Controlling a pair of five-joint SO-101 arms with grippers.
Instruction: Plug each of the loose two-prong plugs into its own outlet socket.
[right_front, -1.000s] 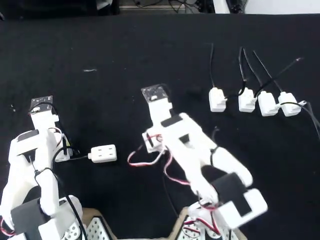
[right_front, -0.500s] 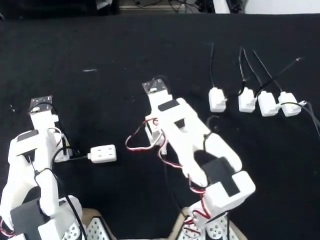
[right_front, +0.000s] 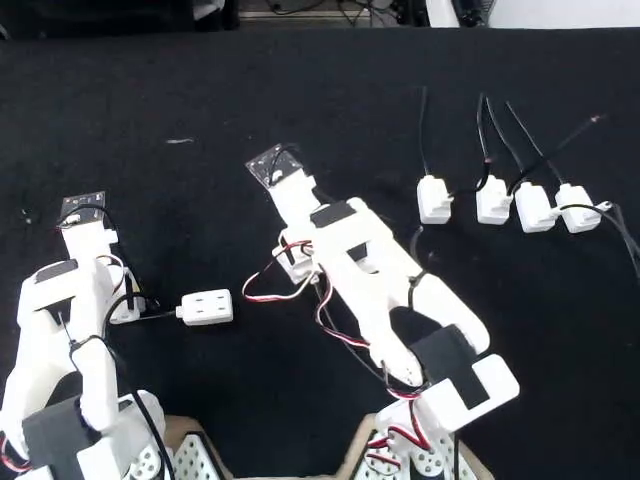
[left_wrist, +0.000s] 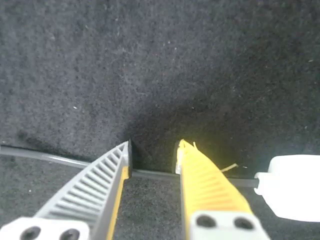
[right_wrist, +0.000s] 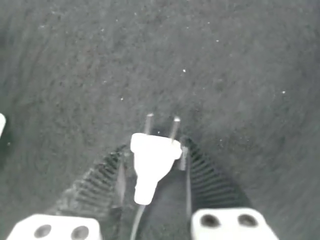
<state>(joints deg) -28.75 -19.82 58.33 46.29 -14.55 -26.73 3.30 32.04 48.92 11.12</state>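
Plug (right_wrist: 150, 162) sits clamped inside right end effector (right_wrist: 153, 148).

The high camera overlooks the whole table (right_front: 200, 90); wrist cameras face it close up, the left sharing the socket (right_front: 205, 307).

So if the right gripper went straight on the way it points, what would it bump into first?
Probably the table top. The right gripper holds the white plug with its prongs forward, and ahead lies bare black table, though depth is hard to judge.
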